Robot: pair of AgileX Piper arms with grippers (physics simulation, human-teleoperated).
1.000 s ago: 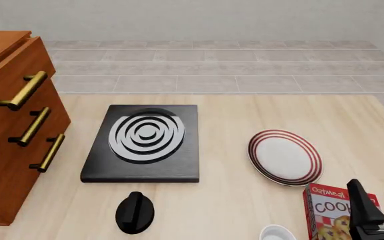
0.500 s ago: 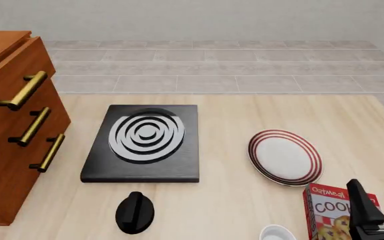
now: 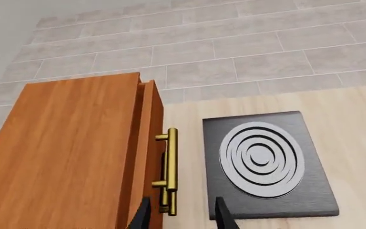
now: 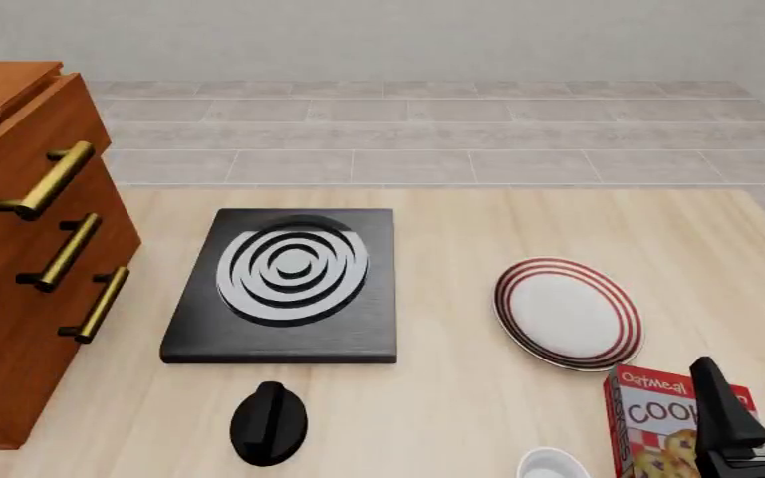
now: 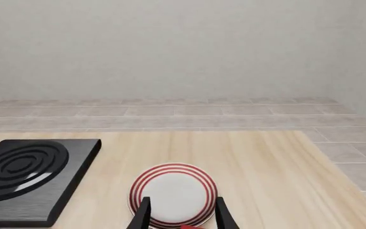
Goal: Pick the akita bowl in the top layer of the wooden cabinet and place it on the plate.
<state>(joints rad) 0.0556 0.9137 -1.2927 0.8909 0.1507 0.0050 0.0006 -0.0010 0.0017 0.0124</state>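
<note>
Bowl: not visible, presumably inside shut top drawer point(image 4: 40, 159) | handle point(image 3: 171, 170) just ahead of left fingers point(image 3: 181, 214), spread, empty | right fingers point(image 5: 181, 213) spread, empty, plate point(image 5: 173, 193) just ahead | bowl likely rigid, light, slippery, breakable; pinch rim.

wall point(image 5: 170, 47): plain pale grey | floor point(image 4: 422, 129): grey tiles | table point(image 4: 462, 219): light wood

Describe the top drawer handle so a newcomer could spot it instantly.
Find the wooden cabinet at the table's left edge in the front view. Three brass bar handles run down its front; the top drawer handle is the highest, on the top layer, farthest from the table surface. Unlike the two handles below it, it sits just under the cabinet's top.
</note>
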